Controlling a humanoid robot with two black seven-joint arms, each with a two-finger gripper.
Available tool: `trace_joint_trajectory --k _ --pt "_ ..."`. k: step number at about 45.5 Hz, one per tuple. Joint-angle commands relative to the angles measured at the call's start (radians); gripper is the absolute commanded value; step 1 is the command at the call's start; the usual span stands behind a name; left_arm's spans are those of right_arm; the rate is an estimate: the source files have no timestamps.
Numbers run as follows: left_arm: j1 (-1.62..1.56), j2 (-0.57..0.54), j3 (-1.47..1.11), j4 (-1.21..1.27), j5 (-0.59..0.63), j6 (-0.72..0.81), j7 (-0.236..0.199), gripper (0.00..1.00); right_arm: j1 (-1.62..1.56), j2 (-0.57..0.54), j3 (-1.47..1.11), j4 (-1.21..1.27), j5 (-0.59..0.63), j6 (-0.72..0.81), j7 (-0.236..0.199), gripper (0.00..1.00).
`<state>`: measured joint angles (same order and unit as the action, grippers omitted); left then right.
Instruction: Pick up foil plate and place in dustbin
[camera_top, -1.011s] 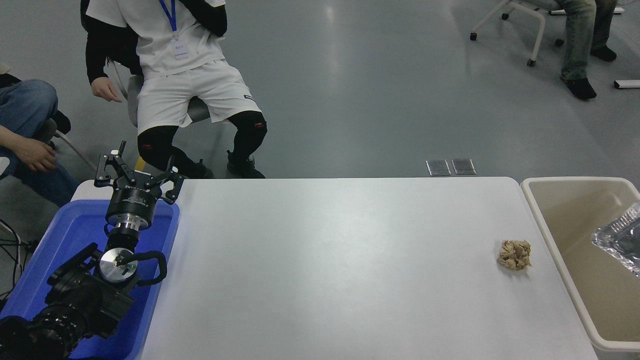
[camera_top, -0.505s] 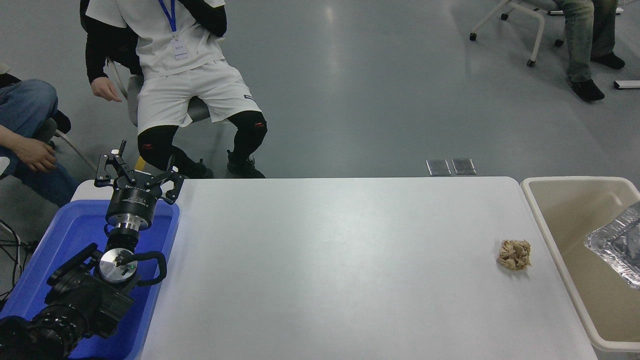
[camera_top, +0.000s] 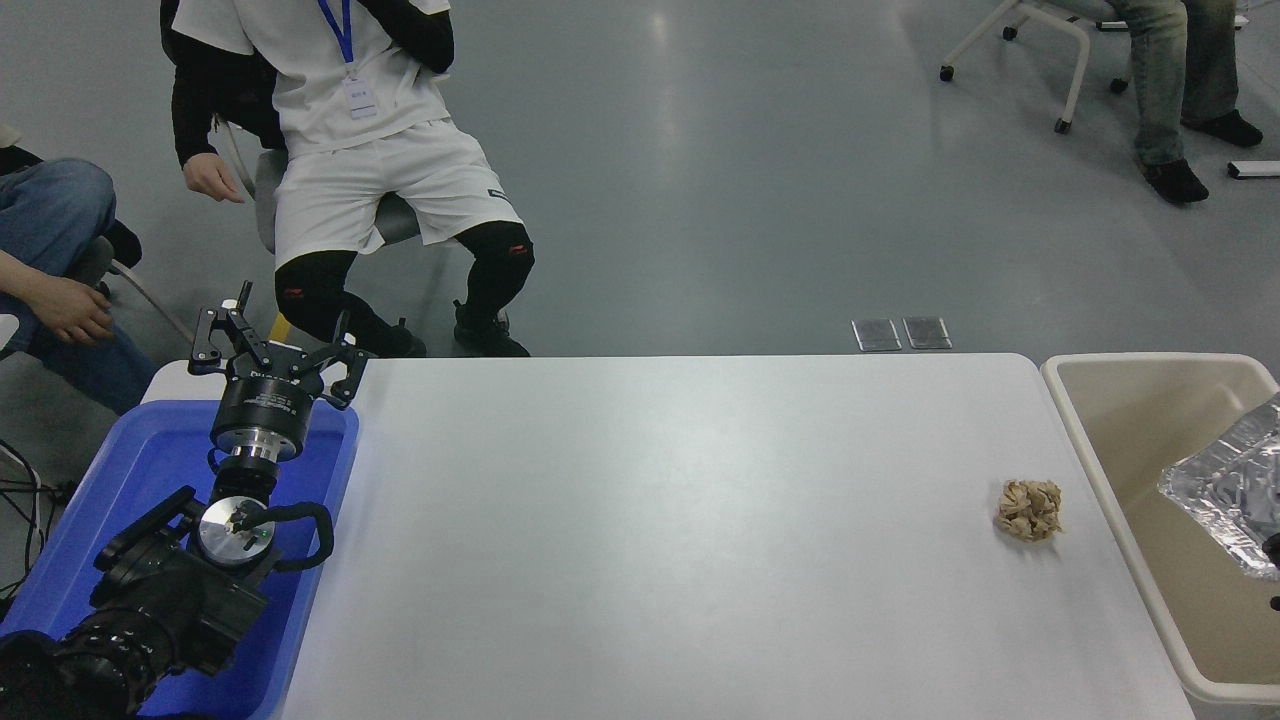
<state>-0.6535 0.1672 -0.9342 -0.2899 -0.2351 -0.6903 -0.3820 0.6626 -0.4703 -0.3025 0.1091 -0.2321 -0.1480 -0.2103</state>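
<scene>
The foil plate (camera_top: 1222, 482) is a shiny silver tray, tilted, over the inside of the beige dustbin (camera_top: 1100, 470) at the table's right end; the picture's right edge cuts it off. Only a small black part of my right gripper (camera_top: 1272, 547) shows at the right edge, just under the plate's near corner; its grip is hidden. My left gripper (camera_top: 270, 352) is parked, open and empty, at the lower left above the blue bin.
A crumpled tan paper wad (camera_top: 1029, 509) lies on the white table (camera_top: 660, 520) near the dustbin. A blue plastic bin (camera_top: 150, 470) stands at the table's left end. People sit beyond the far edge at the top left and top right.
The foil plate has moved leftwards, further into view over the dustbin. A black part of the right gripper has appeared at the right edge. The left arm has not moved.
</scene>
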Motion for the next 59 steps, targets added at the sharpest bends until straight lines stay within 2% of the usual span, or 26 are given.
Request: trace_joint_trajectory --k 1,2,5,7,10,13,16,39,52,59 --pt "0.0 0.0 0.0 0.0 0.0 0.0 0.0 0.99 -0.012 0.01 -0.004 -0.005 -0.001 -0.018 0.002 0.0" --pt "0.0 0.0 0.0 0.0 0.0 0.0 0.0 0.99 -0.014 0.009 -0.004 -0.005 -0.001 -0.024 0.002 0.08" --pt "0.0 0.0 0.0 0.0 0.0 0.0 0.0 0.99 -0.018 -0.001 -0.006 -0.005 -0.001 -0.054 0.002 0.4" --pt "0.0 0.0 0.0 0.0 0.0 0.0 0.0 0.99 -0.018 -0.004 -0.006 -0.005 -0.001 -0.08 0.002 0.52" --pt "0.0 0.0 0.0 0.0 0.0 0.0 0.0 0.99 -0.018 -0.004 -0.006 -0.003 -0.001 -0.107 0.002 0.63" --pt "0.0 0.0 0.0 0.0 0.0 0.0 0.0 0.99 -0.017 -0.004 -0.006 -0.003 -0.001 -0.116 0.002 0.67" --pt "0.0 0.0 0.0 0.0 0.0 0.0 0.0 0.99 -0.017 -0.004 -0.006 -0.003 -0.001 -0.117 0.002 0.74" --pt "0.0 0.0 0.0 0.0 0.0 0.0 0.0 0.99 0.045 -0.013 -0.004 0.064 -0.019 -0.104 -0.001 0.75" --pt "0.0 0.0 0.0 0.0 0.0 0.0 0.0 0.99 0.192 -0.292 -0.009 0.529 -0.11 -0.104 -0.001 0.71" --pt "0.0 0.0 0.0 0.0 0.0 -0.002 0.0 0.99 0.282 -0.358 -0.078 0.676 -0.167 -0.102 -0.001 0.71"
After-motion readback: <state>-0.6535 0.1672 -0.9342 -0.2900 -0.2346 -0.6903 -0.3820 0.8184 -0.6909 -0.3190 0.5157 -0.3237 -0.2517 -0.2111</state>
